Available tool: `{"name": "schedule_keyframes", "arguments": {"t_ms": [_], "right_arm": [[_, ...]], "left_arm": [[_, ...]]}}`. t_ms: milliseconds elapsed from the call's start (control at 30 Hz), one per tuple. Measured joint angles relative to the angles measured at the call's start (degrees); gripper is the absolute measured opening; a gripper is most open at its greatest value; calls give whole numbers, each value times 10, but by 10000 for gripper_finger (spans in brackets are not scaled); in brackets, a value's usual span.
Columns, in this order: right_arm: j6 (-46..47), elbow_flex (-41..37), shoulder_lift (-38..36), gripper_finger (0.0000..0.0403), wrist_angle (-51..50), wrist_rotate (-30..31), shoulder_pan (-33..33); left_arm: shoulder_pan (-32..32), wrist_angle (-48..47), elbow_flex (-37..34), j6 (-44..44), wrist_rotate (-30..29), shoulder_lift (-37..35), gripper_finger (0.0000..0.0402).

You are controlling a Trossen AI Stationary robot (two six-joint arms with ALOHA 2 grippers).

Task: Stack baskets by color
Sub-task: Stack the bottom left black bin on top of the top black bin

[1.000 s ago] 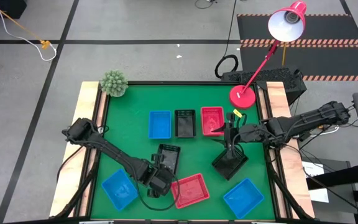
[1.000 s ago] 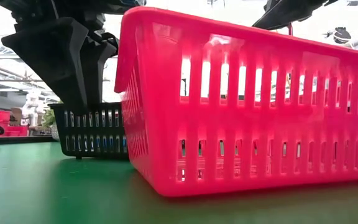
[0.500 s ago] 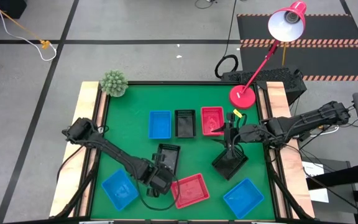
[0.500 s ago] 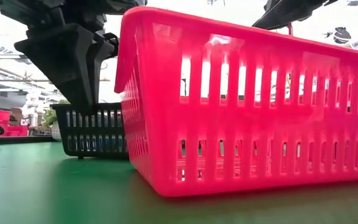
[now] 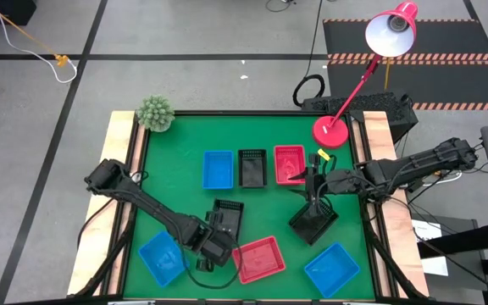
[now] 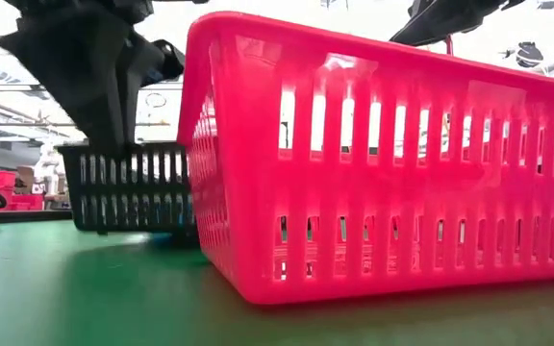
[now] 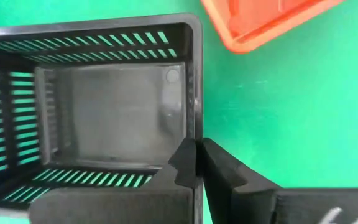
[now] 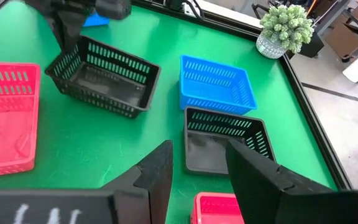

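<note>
My left gripper (image 5: 216, 236) is shut on a black basket (image 5: 228, 217) at the table's near middle; this basket also shows in the right wrist view (image 8: 102, 76). Just to its right a red basket (image 5: 258, 258) lies flat. My right gripper (image 5: 314, 202) hovers open above another black basket (image 5: 313, 223) on the right. A blue basket (image 5: 218, 169), a black basket (image 5: 252, 167) and a red basket (image 5: 289, 163) stand in a row at the back. Two more blue baskets (image 5: 161, 258) (image 5: 333, 269) lie near the front edge. My left gripper pinches the rim of one side wall (image 7: 195, 132) of the black basket, close to a corner, with one finger inside the basket and one outside. The fingers come steeply from above. The gripped end (image 6: 94, 183) is raised off the green mat, so the basket sits tilted.
A red desk lamp has its round base (image 5: 330, 131) at the table's far right corner. A small potted plant (image 5: 154, 113) stands at the far left corner. In the low view the red basket (image 6: 383, 163) fills the foreground. Open green mat (image 5: 172, 203) lies left of centre.
My left gripper has shut on the black basket's wall and risen a little. The gripped end of the basket has come up off the mat, and the basket has shifted slightly toward the table's left.
</note>
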Motion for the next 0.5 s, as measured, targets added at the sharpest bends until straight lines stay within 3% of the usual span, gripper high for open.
{"name": "schedule_keyframes", "arguments": {"t_ms": [500], "right_arm": [[-1, 0, 0, 141, 0, 1, 0]], "left_arm": [[-54, 3, 0, -19, -95, -71, 9]]}}
